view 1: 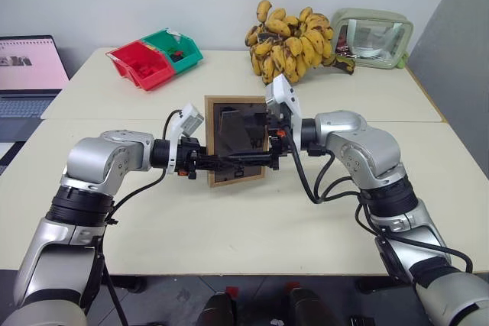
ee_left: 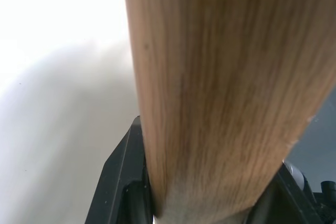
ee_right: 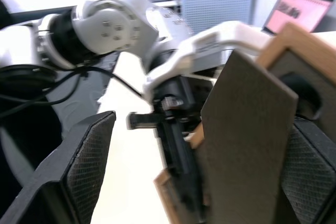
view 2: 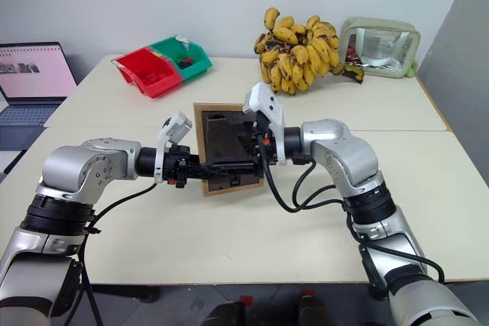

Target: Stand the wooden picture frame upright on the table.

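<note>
The wooden picture frame (view 1: pixel 237 139) hangs tilted above the table (view 1: pixel 229 227), its dark back and easel stand toward me. My left gripper (view 1: pixel 252 159) is shut on the frame's left edge, and in the left wrist view the light wood (ee_left: pixel 226 87) fills the space between its black fingers (ee_left: pixel 123 182). From the right, my right gripper (view 1: pixel 263 131) reaches to the frame's back and stands open. In the right wrist view the easel stand (ee_right: pixel 241 140) lies between its wide-spread pads (ee_right: pixel 86 166), nearer the one on the frame's side.
A bunch of bananas (view 1: pixel 294 40) lies at the table's far edge, with a grey-green pouch (view 1: pixel 372 38) to its right. A red bin (view 1: pixel 141 62) and a green bin (view 1: pixel 177 47) sit at the far left. A laptop (view 1: pixel 30 74) stands beyond the left edge.
</note>
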